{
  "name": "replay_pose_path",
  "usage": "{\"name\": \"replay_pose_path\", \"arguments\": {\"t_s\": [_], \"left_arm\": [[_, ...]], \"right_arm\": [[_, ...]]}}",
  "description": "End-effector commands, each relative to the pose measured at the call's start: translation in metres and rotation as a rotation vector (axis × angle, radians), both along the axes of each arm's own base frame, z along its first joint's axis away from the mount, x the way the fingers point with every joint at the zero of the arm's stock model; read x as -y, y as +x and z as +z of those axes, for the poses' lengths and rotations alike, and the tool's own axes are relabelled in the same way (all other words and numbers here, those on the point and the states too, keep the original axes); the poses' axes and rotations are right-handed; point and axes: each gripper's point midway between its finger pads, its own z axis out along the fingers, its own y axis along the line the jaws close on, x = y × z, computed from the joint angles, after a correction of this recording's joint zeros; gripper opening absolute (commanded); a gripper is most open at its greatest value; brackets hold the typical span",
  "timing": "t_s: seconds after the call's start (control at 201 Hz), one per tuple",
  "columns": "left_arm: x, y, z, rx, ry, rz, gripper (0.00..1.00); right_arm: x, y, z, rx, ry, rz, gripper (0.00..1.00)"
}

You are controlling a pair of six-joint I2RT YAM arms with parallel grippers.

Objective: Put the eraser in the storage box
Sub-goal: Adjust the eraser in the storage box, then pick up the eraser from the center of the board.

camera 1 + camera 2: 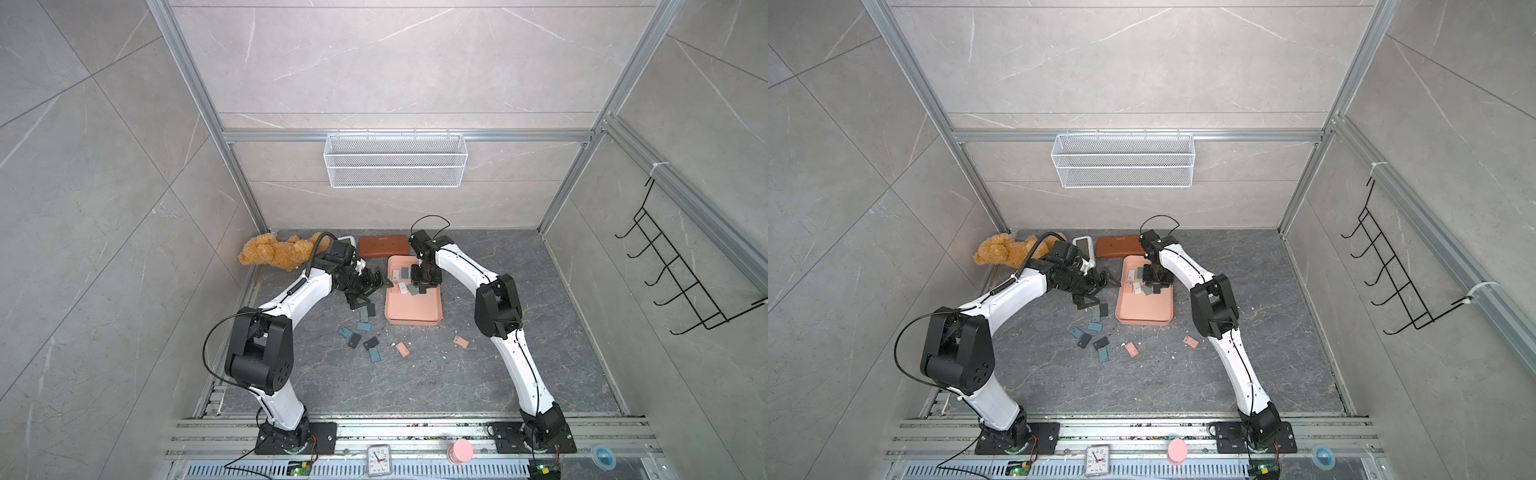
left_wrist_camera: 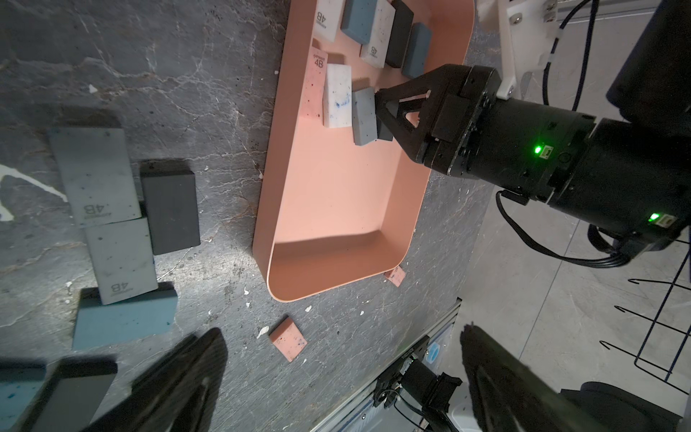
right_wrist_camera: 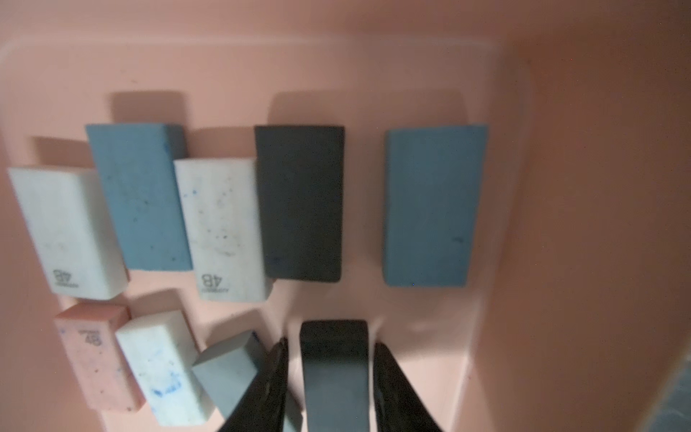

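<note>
The salmon-pink storage box (image 1: pixel 413 320) (image 1: pixel 1144 322) lies on the dark floor between the arms, with several white, blue, grey, pink and black erasers at its far end (image 3: pixel 220 228). My right gripper (image 1: pixel 424 286) (image 3: pixel 331 342) reaches down into the box. Its jaws are open, and a black eraser (image 3: pixel 332 374) rests on the box floor between them with a gap on each side. The left wrist view shows that gripper (image 2: pixel 381 112) beside a grey eraser (image 2: pixel 364 116). My left gripper (image 1: pixel 372 293) (image 2: pixel 342 334) hovers wide open and empty just left of the box.
Several loose erasers (image 1: pixel 361 332) lie on the floor left of and in front of the box, two pink ones (image 1: pixel 402 349) (image 1: pixel 460 341) among them. Behind are a brown case (image 1: pixel 382 246) and a plush bear (image 1: pixel 274 251). A white wire basket (image 1: pixel 395 160) hangs on the back wall.
</note>
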Motion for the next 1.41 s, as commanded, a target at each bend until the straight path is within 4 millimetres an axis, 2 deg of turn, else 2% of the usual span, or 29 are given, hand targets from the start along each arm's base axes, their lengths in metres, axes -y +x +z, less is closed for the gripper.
{"name": "replay_pose_path", "arguments": {"t_s": [0.0,0.483,0.772,0.991,1.17,1.28,1.404], "left_arm": [[-0.001,-0.001,0.005,0.010,-0.003,-0.020,0.99],[-0.004,-0.004,0.003,0.013,0.028,-0.034,0.99],[-0.022,-0.013,-0.002,0.015,0.120,-0.056,0.99],[-0.050,-0.028,-0.018,-0.041,0.278,-0.061,0.99],[-0.073,-0.045,-0.034,-0.085,0.397,-0.083,0.98],[-0.090,-0.053,-0.045,-0.117,0.480,-0.085,0.96],[-0.107,-0.058,-0.056,-0.172,0.469,-0.022,0.95]], "right_arm": [[-0.013,-0.009,0.000,-0.027,0.067,-0.022,0.39],[-0.024,-0.010,0.014,-0.021,0.153,-0.064,0.39],[-0.015,-0.007,0.037,0.025,0.113,-0.045,0.41],[-0.007,-0.011,0.062,0.070,0.094,-0.028,0.49],[-0.009,-0.025,0.084,0.126,0.093,0.001,0.58],[-0.020,-0.044,0.089,0.157,0.095,0.050,0.64],[-0.037,-0.071,0.090,0.194,0.106,0.108,0.74]]}}
